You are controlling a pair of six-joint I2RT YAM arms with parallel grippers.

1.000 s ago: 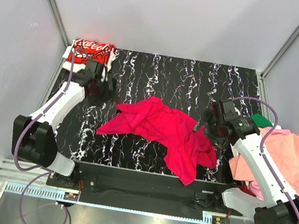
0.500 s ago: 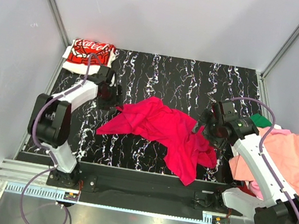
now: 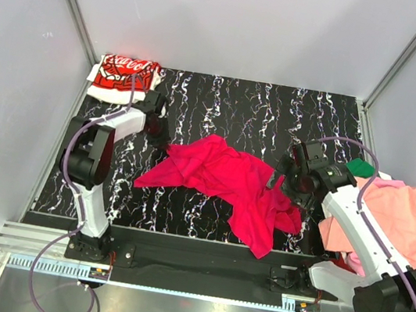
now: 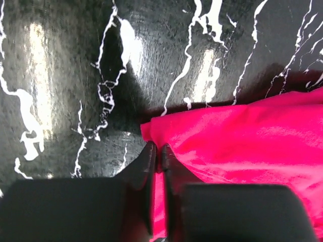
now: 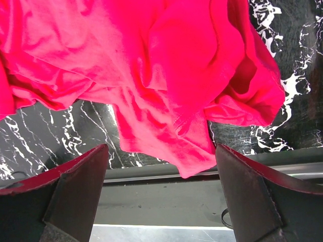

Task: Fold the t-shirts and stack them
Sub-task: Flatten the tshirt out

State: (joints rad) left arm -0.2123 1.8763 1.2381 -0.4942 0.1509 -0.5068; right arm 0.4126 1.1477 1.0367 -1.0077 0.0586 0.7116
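A crumpled crimson-pink t-shirt [image 3: 228, 181] lies in the middle of the black marbled table [image 3: 278, 112]. My left gripper [image 3: 158, 129] is at the shirt's far-left corner. In the left wrist view the left gripper [image 4: 157, 150] is shut, with the crimson-pink t-shirt's [image 4: 242, 141] edge pinched between its tips. My right gripper [image 3: 293, 177] hangs open above the shirt's right side. The right wrist view shows the right gripper [image 5: 161, 151] with wide-apart fingers [image 5: 81, 191] over the crimson-pink t-shirt's [image 5: 166, 65] hem, not touching it. A folded white t-shirt with red logo print [image 3: 121, 77] sits at the far-left corner.
A loose pile of t-shirts lies off the table's right edge: a salmon-orange one [image 3: 399, 222] on top, a green one [image 3: 363, 166] behind it, a pink one [image 3: 338, 236] underneath. Grey walls enclose the table. The table's near edge and a metal rail [image 5: 166, 176] run below the shirt's hem.
My left arm swung from beside the folded white shirt to the crimson shirt's far-left corner, and its gripper went from open to shut there. The right arm barely moved.
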